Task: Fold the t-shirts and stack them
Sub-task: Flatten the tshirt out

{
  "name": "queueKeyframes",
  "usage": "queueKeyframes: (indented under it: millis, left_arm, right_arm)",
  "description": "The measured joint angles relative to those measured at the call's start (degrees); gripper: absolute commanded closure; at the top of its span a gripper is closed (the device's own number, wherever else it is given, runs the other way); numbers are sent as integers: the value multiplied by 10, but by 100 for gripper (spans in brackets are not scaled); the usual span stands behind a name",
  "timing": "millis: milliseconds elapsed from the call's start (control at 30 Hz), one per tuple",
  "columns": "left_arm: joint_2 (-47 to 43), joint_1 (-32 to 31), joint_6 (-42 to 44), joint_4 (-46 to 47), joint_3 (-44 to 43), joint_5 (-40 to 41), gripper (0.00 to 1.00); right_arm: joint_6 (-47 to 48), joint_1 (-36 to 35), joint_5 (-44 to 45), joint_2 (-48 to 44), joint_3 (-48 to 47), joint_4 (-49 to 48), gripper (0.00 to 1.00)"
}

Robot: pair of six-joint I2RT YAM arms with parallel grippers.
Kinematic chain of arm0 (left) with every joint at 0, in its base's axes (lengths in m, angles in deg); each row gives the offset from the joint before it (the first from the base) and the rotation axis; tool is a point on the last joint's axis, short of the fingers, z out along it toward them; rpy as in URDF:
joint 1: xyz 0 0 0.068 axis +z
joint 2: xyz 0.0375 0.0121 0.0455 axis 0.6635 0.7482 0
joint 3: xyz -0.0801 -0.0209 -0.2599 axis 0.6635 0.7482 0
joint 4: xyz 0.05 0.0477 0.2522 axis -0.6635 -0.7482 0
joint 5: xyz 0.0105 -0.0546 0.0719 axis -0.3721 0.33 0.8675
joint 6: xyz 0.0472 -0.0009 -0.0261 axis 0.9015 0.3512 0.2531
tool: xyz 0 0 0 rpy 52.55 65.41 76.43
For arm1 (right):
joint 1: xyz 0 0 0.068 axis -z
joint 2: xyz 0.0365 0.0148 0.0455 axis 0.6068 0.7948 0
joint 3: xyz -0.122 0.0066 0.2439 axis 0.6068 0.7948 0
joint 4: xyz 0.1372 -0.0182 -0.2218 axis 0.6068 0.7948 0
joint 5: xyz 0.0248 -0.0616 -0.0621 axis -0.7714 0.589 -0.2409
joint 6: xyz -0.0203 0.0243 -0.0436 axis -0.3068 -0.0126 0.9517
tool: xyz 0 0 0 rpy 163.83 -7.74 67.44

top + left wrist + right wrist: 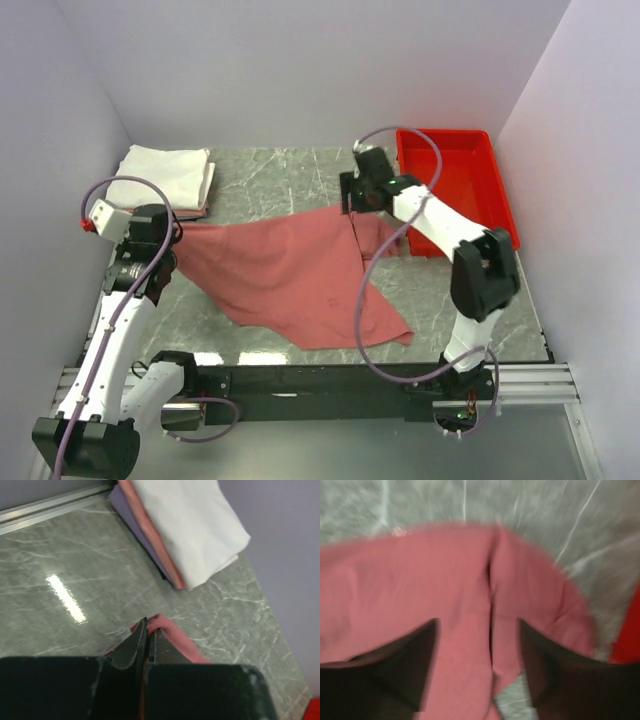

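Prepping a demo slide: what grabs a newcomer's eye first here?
The salmon-red t-shirt sprawled unfolded across the table, its left corner pinched in the shut left claw. The right claw hovers open over its far right part. A folded white-topped stack sits far left; a bright red tray far right.

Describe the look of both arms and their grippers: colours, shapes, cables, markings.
The left arm and right arm have white links joined by black joint housings, each trailed by a looping lilac cable. A small red cap sits by the left wrist. The left gripper and right gripper have dark fingers tapering to points; the left ones look scuffed.
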Motion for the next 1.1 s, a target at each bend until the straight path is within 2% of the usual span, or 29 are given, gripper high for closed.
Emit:
queueKeyframes:
  millis: [100,200,300,500,733,933,1100]
  left_arm:
    - [-2,4,-12,-10,15,12,99]
    - [-11,8,-18,-10,33,22,99]
    - [-16,10,-25,-10,47,25,99]
    - [-30,11,-28,-11,65,26,99]
    - [-58,11,-26,3,80,15,99]
    - [-57,11,-27,6,85,1,99]
    - [-45,11,-28,5,85,-6,99]
  right_arm:
    - [9,-19,16,41,-3,47,16]
    - [-1,-37,26,10,15,46,14]
    - [-27,-48,27,-76,80,26,14]
    - [-92,-54,27,-278,272,20,13]
    - [-183,-131,5,-407,447,79,14]
    - [-253,-256,15,-395,476,95,15]
    - [-261,-351,52,-268,424,95,15]
